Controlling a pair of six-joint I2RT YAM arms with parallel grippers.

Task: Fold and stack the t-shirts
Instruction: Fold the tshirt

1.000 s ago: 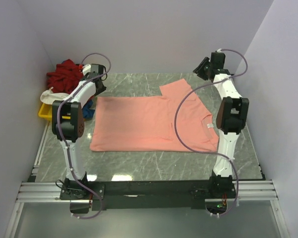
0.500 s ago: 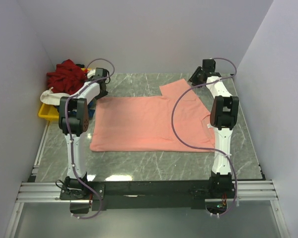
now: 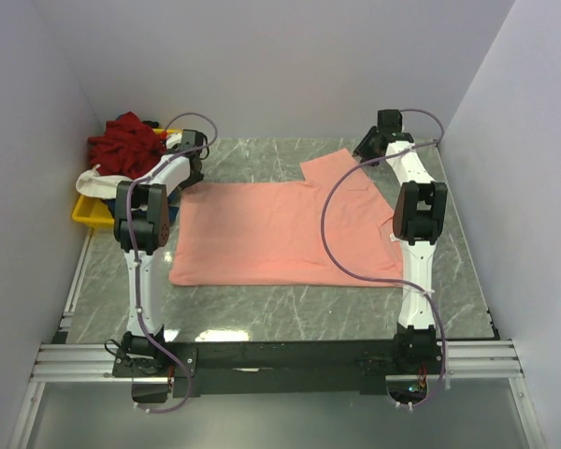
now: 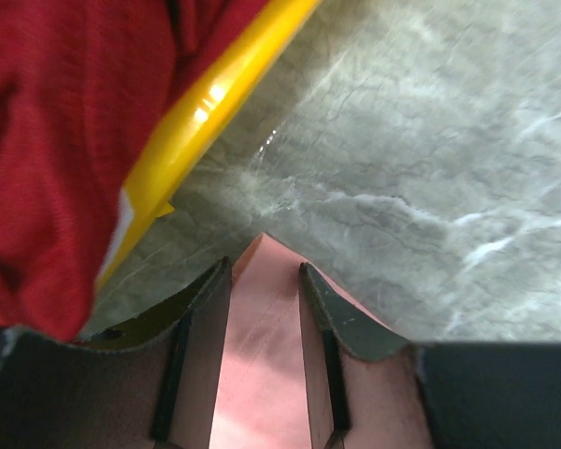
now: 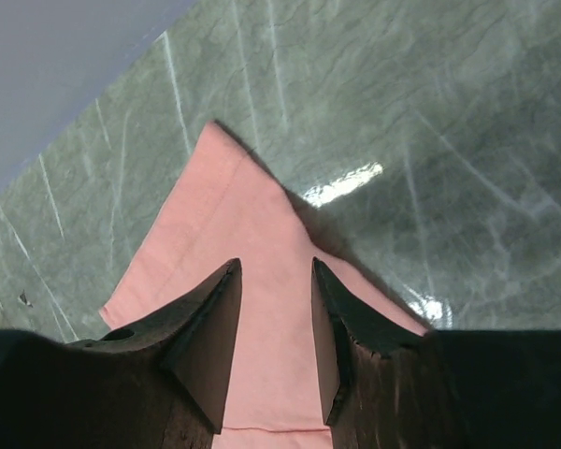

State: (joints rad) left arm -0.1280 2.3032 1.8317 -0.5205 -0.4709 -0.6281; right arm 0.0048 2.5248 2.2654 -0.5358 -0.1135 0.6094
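A salmon-pink t-shirt point(image 3: 280, 234) lies flat on the marble table, its neck and white label point(image 3: 394, 239) to the right. My left gripper point(image 3: 193, 174) is open at its far left corner. In the left wrist view the gripper point(image 4: 265, 265) straddles that pink corner point(image 4: 262, 355). My right gripper point(image 3: 366, 150) is open over the far sleeve. In the right wrist view the gripper point(image 5: 276, 262) has the sleeve point(image 5: 220, 206) between its fingers. A dark red shirt point(image 3: 122, 140) and a white one point(image 3: 98, 182) are heaped at the back left.
A yellow tray point(image 3: 87, 213) stands at the left edge under the heap. Its rim point(image 4: 215, 103) and the red cloth point(image 4: 56, 140) lie just left of my left gripper. Walls close in the back and both sides.
Both arms have folded in and down. The left gripper moved down onto the shirt's far left corner, and the right gripper moved left and down onto the far sleeve.
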